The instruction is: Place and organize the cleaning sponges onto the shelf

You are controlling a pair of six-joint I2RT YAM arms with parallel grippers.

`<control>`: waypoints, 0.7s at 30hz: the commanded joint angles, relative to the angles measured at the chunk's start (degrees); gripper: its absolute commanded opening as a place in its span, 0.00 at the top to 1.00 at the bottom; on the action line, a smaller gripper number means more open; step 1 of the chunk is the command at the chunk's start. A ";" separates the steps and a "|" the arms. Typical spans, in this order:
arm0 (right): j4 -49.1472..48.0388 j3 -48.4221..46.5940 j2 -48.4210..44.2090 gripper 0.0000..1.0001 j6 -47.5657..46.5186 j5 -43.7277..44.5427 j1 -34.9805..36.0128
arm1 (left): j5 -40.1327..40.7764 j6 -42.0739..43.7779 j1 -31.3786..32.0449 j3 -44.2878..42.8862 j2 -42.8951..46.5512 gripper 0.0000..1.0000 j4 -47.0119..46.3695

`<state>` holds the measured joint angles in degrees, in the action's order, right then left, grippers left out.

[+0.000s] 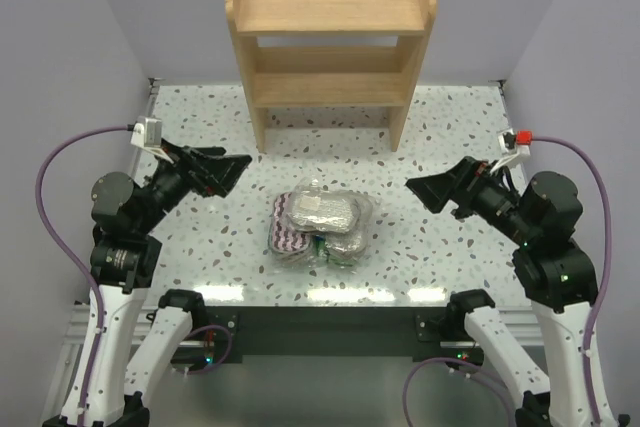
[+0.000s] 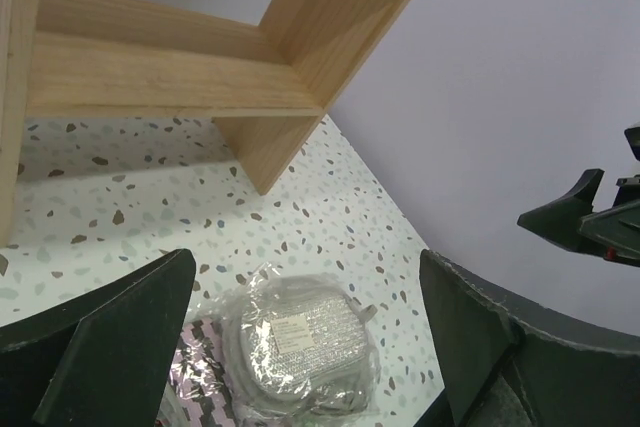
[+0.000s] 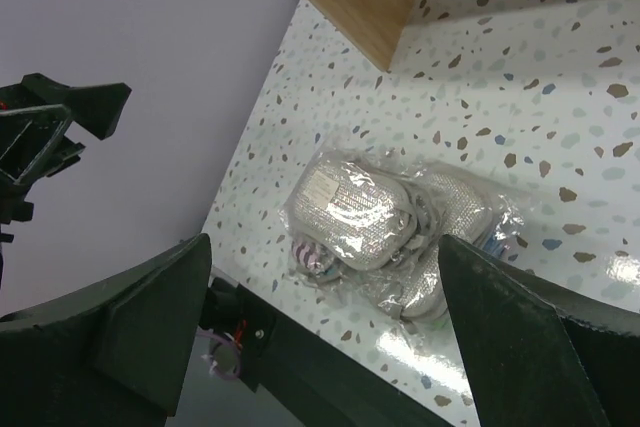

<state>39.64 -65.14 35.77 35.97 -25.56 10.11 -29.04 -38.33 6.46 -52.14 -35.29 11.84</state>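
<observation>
Both spread: left end effector [image 1: 236, 173], right end effector [image 1: 424, 195], flanking sponge pile [image 1: 320, 222]; shelf [image 1: 330, 7] beyond, at far edge of table [image 1: 200, 127].

Shelf [image 1: 330, 7] was pale, honey-toned natural wood with faint grain. Table top [image 1: 200, 127] was white terrazzo flecked with grey, brown and dull blue-green chips, and the walls [image 1: 60, 47] were a flat pale lilac. Pile of sponges [image 1: 320, 222] lay under clear glossy wrap with white glare: top pad [image 1: 322, 212] silvery grey with a whitish label patch, lower left pad [image 1: 288, 240] purple-and-white zigzag, a sliver of green near the middle. Left gripper [image 1: 235, 175] and right gripper [image 1: 425, 197] were matt black, cables [image 1: 40, 187] purple, with a red fitting [image 1: 522, 136] on the right arm.
</observation>
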 commanded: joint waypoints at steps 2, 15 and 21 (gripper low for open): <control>1.41 -1.83 2.37 0.01 -2.03 -4.05 0.00 | -2.51 0.44 0.13 0.11 -0.13 0.00 -0.59; 12.74 -3.77 9.67 0.01 -15.40 -2.47 0.61 | -4.98 1.68 0.05 4.85 -1.71 0.00 1.35; 10.64 -2.53 17.13 0.01 -14.26 4.18 10.87 | -4.54 0.71 0.13 5.12 -3.56 0.00 1.61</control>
<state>50.00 -67.16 49.52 22.61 -26.50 16.21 -32.40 -37.36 6.46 -47.00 -38.52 13.19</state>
